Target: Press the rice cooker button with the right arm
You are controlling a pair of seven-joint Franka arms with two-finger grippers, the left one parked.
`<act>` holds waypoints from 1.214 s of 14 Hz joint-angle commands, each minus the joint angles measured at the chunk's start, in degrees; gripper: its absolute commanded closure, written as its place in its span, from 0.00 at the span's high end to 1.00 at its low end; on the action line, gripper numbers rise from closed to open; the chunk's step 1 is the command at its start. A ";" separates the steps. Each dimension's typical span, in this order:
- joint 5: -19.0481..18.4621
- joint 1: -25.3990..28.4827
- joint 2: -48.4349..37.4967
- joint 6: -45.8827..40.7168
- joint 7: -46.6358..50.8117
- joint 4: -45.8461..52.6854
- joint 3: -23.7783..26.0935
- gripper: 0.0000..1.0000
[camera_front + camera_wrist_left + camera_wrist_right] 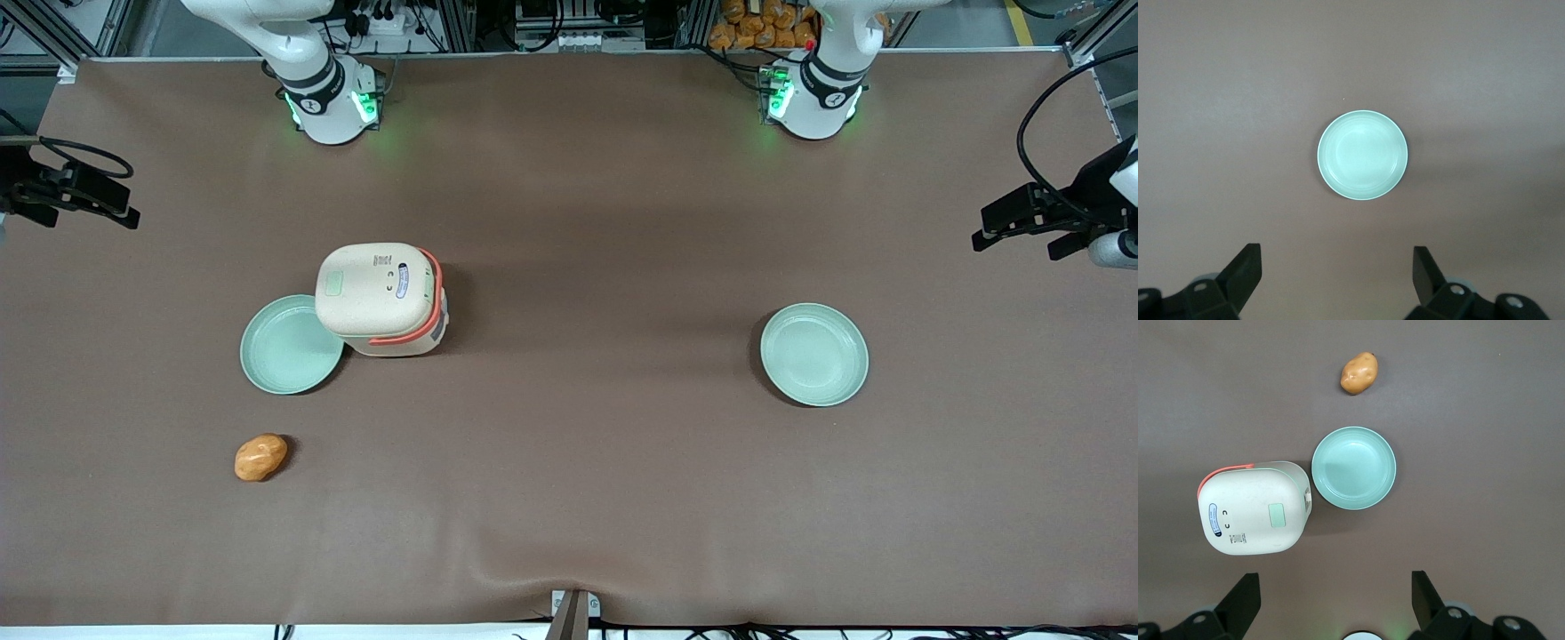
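The cream rice cooker (pixel 382 298) stands closed on the brown table, with its coral-orange handle band round the lid. Its small pale green button (pixel 333 284) sits on the lid top, beside the oval label. The right wrist view shows the cooker (pixel 1255 510) and its button (pixel 1277 515) from above. My right gripper (pixel 1336 600) hangs high over the table, open and empty, farther from the front camera than the cooker and well apart from it. In the front view the right arm's base (pixel 329 107) shows; the gripper is at the left edge.
A mint-green plate (pixel 291 345) lies touching the cooker's side, also in the right wrist view (pixel 1353 468). A potato (pixel 260 457) lies nearer the front camera. A second mint-green plate (pixel 813 354) lies toward the parked arm's end. The arms' black grippers hang over the table's ends.
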 commanded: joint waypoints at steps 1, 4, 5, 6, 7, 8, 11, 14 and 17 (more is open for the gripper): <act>0.43 -0.91 -0.76 -0.10 0.50 -0.58 0.70 1.00; 0.35 -0.91 -0.59 0.07 0.06 -0.32 0.70 1.00; 0.35 -0.82 -0.59 0.07 0.15 -0.32 0.70 1.00; 0.43 -0.82 -0.50 0.07 0.24 -0.41 0.70 1.00; 0.43 -0.82 -0.50 0.07 0.24 -0.41 0.70 1.00; 0.43 -0.65 -0.50 -0.10 0.76 -0.41 0.70 1.00; 0.43 -0.56 -0.33 -0.10 0.24 -0.67 0.88 1.00; 0.43 -0.47 0.46 0.07 0.15 -0.58 2.11 1.00; 0.52 0.05 1.87 -0.10 0.06 -0.67 2.28 1.00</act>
